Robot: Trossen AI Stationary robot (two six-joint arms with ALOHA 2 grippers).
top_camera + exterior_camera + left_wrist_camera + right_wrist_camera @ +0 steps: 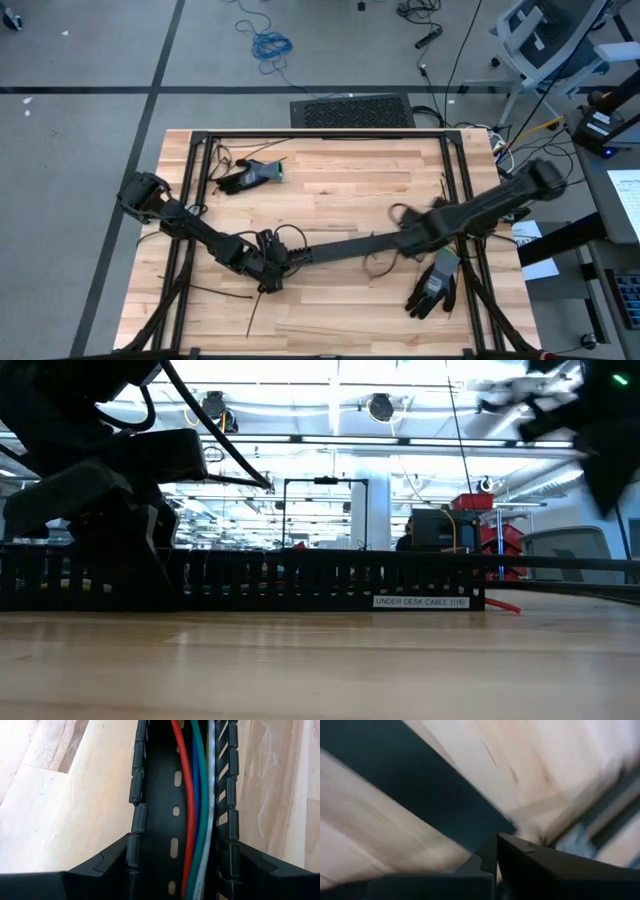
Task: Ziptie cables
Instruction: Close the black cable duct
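Observation:
The cables [192, 820], red, green, blue and white, lie lengthwise inside a long black slotted cable duct [350, 245] that rests flat on the table; the low view shows its side wall [300, 580]. No dark connector shows. My left gripper [270, 262] is at the duct's left end, closed on its two side walls [182, 880]. My right gripper [412, 235] is shut and hovers blurred over the duct's right end; its wrist view shows the fingers together [492, 862] with nothing between them. My left gripper comes from above, pointing down, and straddles the duct near its left end. One finger [100, 870] lies against the outside of one slotted wall [134, 850], the other finger [270, 870] against the opposite wall [231, 850]. The duct stays flat on the table.
Two dark gloves lie on the table, one at the far left [250, 175], one at the near right [435, 285]. Thin black zip ties lie near the near edge [258, 312] and by the duct [380, 262]. A black frame [320, 135] borders the wooden top.

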